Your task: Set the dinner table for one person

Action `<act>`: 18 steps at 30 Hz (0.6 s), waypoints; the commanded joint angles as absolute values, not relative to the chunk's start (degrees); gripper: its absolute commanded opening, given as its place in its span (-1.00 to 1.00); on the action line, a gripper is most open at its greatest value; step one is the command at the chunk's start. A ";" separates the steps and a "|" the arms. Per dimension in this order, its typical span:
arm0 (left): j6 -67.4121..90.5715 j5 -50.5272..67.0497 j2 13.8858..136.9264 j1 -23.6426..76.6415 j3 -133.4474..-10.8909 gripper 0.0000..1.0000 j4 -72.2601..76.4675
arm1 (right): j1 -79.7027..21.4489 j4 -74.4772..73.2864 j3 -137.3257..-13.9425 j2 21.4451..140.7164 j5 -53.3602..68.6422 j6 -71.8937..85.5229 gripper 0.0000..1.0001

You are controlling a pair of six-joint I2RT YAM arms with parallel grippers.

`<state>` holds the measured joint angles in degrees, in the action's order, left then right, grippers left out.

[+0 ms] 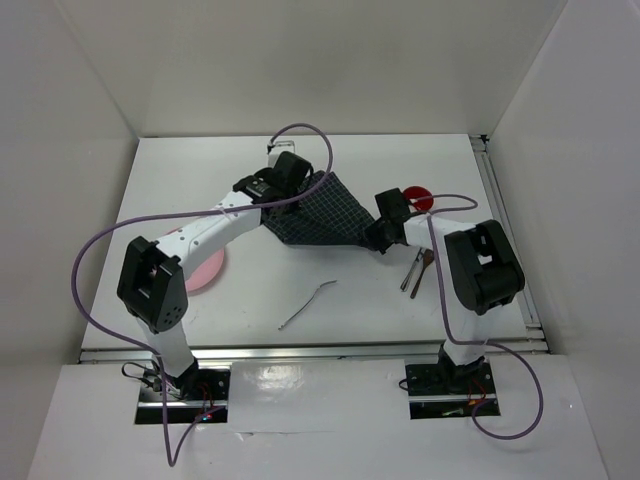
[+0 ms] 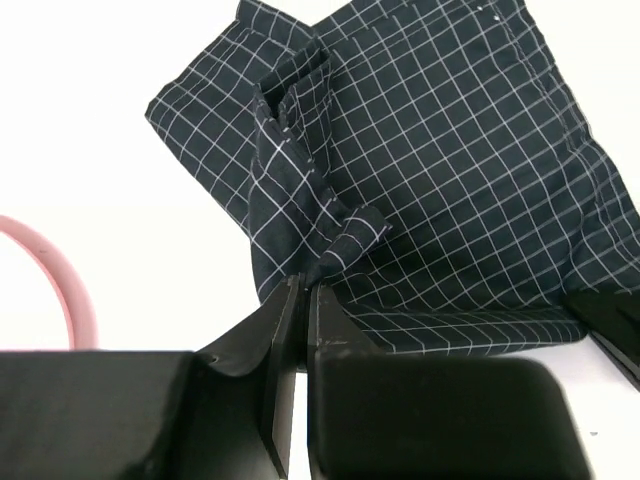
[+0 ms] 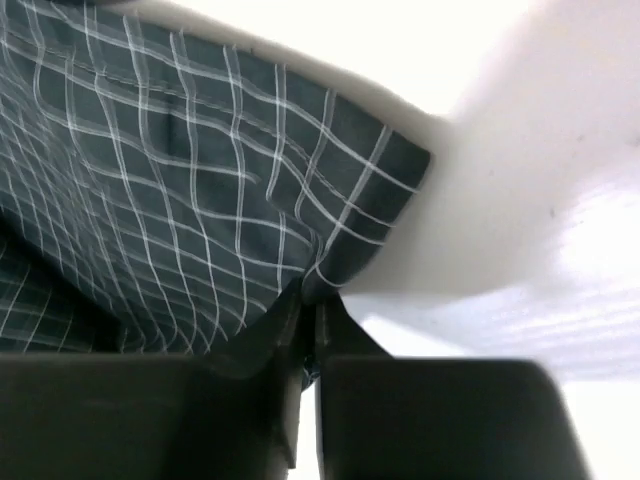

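Left tool [image 2: 303,285], right tool [image 3: 308,290] clamp the checked cloth [image 1: 320,215]; pink plate [image 1: 208,268] half hidden

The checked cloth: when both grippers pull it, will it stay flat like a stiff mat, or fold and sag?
Probably floppy: the checked cloth bunches into folds where the left gripper pinches it. Likely light, since the right gripper holds its edge by a thin pinch. It may sag between the two grips.

Matte dinner table [image 1: 200,170], woven cloth mat [image 2: 450,150], possibly plastic plate [image 1: 208,270].
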<state>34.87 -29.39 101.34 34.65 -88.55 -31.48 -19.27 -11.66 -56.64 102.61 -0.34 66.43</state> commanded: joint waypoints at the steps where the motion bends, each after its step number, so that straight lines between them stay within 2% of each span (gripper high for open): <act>1: 34.37 -29.36 98.09 34.01 -88.94 -1.00 -31.11 | -19.42 -16.69 -59.40 103.98 -6.14 67.76 -1.00; 9: 30.42 -23.57 94.22 26.03 -97.89 -1.00 -31.64 | -22.32 -19.69 -68.10 93.17 -13.79 61.71 -1.00; 14: 29.71 -13.90 94.22 18.64 -113.51 -1.00 -35.94 | -24.42 -20.83 -77.84 86.94 -16.34 55.03 -1.00; 18: 30.84 -7.48 90.80 14.68 -117.51 -1.00 -38.93 | -28.10 -22.14 -83.39 83.06 -18.10 50.20 -1.00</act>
<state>31.66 -12.34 96.57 17.06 -113.82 -36.34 -25.93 -18.63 -79.55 86.78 -12.03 56.31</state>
